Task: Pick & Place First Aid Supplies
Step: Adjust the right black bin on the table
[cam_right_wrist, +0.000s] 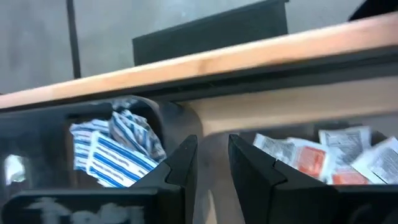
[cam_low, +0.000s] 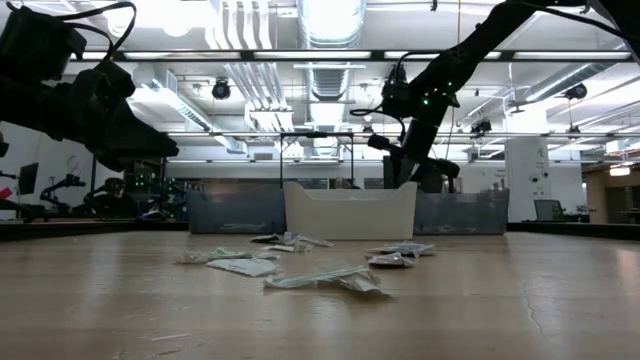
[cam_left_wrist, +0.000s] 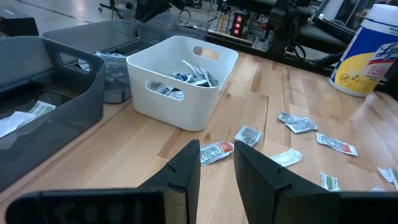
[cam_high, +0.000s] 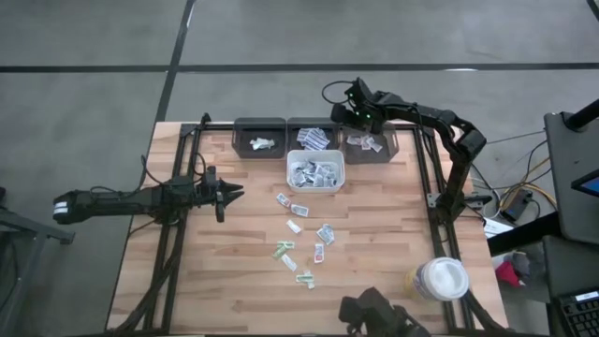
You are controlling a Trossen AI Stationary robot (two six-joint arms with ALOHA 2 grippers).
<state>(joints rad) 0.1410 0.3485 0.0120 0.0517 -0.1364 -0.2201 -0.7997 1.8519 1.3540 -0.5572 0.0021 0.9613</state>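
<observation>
While loose sachets lie scattered mid-tabletop before a white bin holding more, the left end effector hovers low nearby, fingers slightly parted, grasping nothing. At the far edge, the right end effector hangs over the rightmost dark bin, also parted and empty.

You get even, soft overhead light on the table, but the low view glares at the ceiling lamps, silhouetting both arms, and the right wrist view is blurred throughout.
</observation>
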